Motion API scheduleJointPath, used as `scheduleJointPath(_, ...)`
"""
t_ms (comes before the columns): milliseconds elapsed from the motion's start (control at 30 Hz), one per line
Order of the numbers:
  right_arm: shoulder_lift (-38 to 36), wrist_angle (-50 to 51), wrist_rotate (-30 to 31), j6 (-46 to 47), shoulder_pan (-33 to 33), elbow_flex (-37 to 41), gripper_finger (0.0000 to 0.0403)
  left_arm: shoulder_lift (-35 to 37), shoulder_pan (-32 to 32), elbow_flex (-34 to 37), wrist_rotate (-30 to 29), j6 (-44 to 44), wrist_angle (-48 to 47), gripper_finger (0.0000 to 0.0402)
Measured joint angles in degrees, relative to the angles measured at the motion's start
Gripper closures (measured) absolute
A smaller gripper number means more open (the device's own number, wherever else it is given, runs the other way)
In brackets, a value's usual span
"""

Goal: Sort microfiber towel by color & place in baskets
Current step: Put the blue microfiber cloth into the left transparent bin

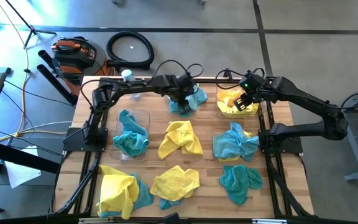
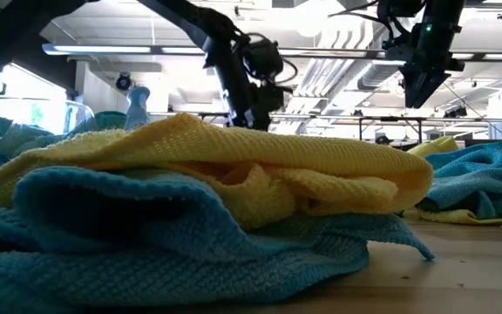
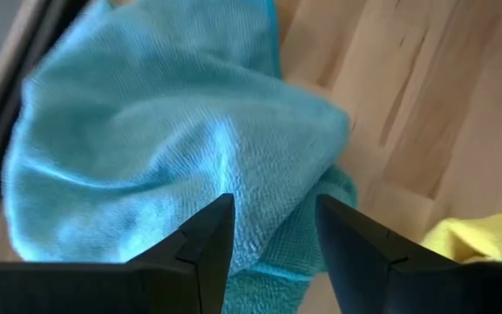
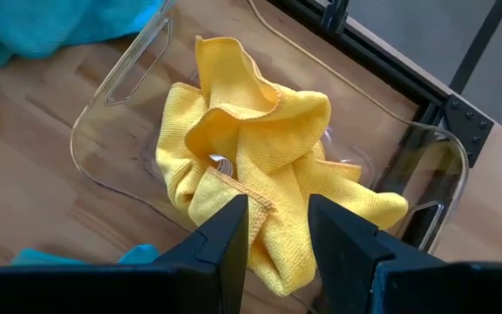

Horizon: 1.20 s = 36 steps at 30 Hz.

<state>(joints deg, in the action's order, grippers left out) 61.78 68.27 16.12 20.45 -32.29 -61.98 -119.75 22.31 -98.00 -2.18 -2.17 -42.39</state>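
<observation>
Above yellow towel (image 4: 260, 166), right jaws (image 4: 277, 228) apart

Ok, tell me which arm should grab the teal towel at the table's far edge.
Left. Its gripper hangs right over that teal towel, fingers open. The right gripper is over the yellow towel in its basket.

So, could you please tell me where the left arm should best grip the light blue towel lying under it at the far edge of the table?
Probably the raised fold at the middle of the light blue towel, taken from straight above. The left end effector is open and already straddles that ridge, where the bunched cloth gives the fingers more to pinch than its flat edges on the table.
</observation>
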Motion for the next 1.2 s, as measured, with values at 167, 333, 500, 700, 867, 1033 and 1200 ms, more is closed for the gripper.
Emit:
scheduleJointPath(167, 0.0, 0.0, 0.01, -0.26, 0.0, 0.0, 0.0286, -1.5, 0.2, 0.02, 0.05, -0.07, -0.05, 0.0266)
scheduleJointPath(333, 0.0, 0.0, 0.0, -1.46, 0.0, 0.0, 0.0286, -2.05, 0.17, 0.02, -3.09, -0.6, -0.01, 0.0339)
scheduleJointPath(500, 0.0, -0.37, 0.02, -2.57, 0.0, 0.0, 0.0286, -1.75, 0.48, 0.02, -3.53, 0.4, -0.3, 0.0393)
scheduleJointPath(700, 0.0, -1.93, 0.02, -2.56, 0.0, 0.0, 0.0286, 1.92, 0.53, 0.02, -3.66, 3.26, -2.4, 0.0399)
scheduleJointPath(867, 0.0, -1.95, 0.02, -2.53, 0.0, 0.0, 0.0286, 7.98, -0.03, 0.02, -4.99, 4.95, -6.01, 0.04)
scheduleJointPath(1033, 0.02, -3.18, 0.03, -1.17, 0.0, 0.0, 0.0286, 15.48, -1.51, 0.02, -10.05, 5.23, -7.69, 0.0401)
scheduleJointPath(1200, 0.04, -5.12, 0.04, -0.96, 0.0, 0.0, 0.0286, 23.53, -2.9, 0.02, -12.83, 6.7, -8.51, 0.0401)
